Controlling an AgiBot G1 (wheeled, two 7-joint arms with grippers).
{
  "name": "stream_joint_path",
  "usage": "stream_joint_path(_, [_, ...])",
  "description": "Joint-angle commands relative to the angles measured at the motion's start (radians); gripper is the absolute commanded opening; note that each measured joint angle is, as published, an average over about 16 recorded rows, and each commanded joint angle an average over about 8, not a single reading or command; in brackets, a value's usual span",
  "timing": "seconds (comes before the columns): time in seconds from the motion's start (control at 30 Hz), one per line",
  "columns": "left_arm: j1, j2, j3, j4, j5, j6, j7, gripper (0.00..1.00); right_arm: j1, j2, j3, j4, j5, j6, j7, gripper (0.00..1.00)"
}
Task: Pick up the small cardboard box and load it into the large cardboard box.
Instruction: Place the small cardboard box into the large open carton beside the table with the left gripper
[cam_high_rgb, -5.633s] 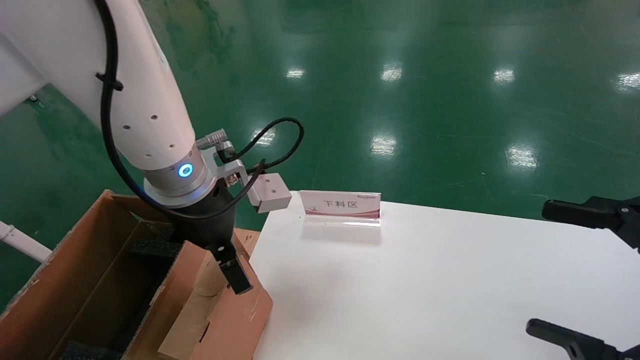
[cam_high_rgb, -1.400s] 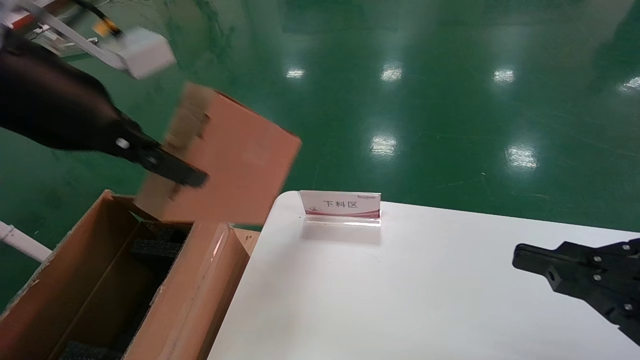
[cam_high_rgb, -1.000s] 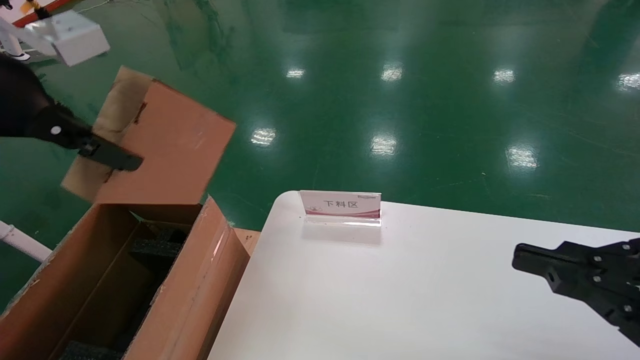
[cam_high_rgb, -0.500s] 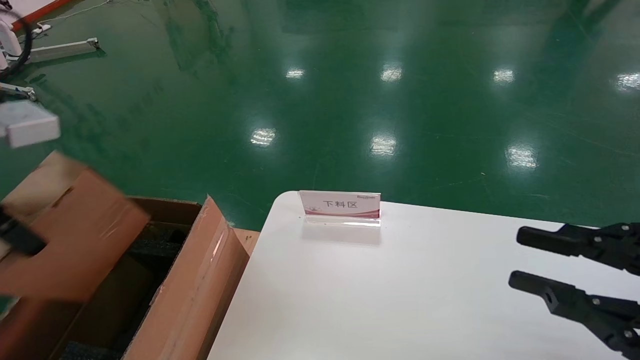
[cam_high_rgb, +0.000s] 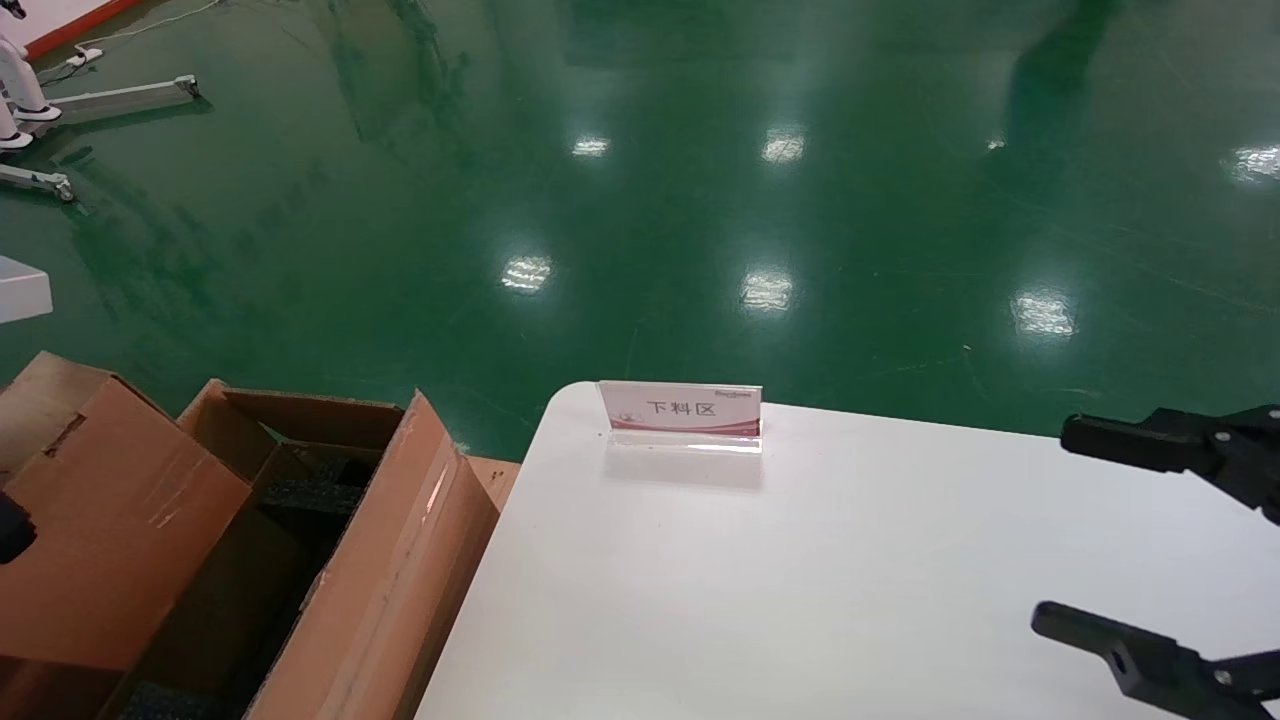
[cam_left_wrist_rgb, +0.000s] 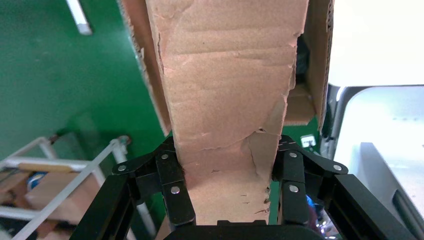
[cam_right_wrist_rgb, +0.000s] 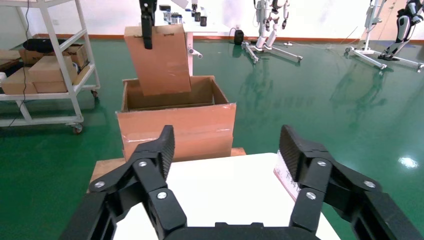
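Observation:
The small cardboard box (cam_high_rgb: 110, 520), reddish-brown with a tape strip, hangs tilted at the far left, its lower end inside the large cardboard box's (cam_high_rgb: 390, 560) open top. My left gripper (cam_left_wrist_rgb: 225, 165) is shut on its torn end, one finger (cam_left_wrist_rgb: 172, 187) on each side. The right wrist view shows the small cardboard box (cam_right_wrist_rgb: 160, 65) dipping into the large cardboard box (cam_right_wrist_rgb: 175, 125) from above. My right gripper (cam_high_rgb: 1100, 530) hovers open over the table's right side, holding nothing.
A white table (cam_high_rgb: 800, 600) carries a small sign stand (cam_high_rgb: 682, 410) at its far edge. Black foam (cam_high_rgb: 310, 495) lines the large box, which stands against the table's left side. A shelving cart (cam_right_wrist_rgb: 45, 75) with cartons stands beyond it on the green floor.
My left gripper swung the small box up and leftwards, then lowered it into the large box's open top. The right gripper closed and is opening again.

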Motion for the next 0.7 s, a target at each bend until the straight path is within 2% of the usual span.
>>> stream_joint_path(0.03, [0.007,-0.015,0.009,0.029,-0.008,-0.011,0.024,0.00,0.000,0.000,0.000,0.000,0.000,0.000,0.000,1.00])
stream_joint_path(0.33, [0.083,-0.086,0.021,0.116,-0.034,-0.047,0.091,0.00,0.000,0.000,0.000,0.000,0.000,0.000,0.000,1.00])
stream_joint_path(0.7, [0.197,-0.130,0.008,0.226,-0.076,-0.081,0.157,0.00,0.000,0.000,0.000,0.000,0.000,0.000,0.000,1.00])
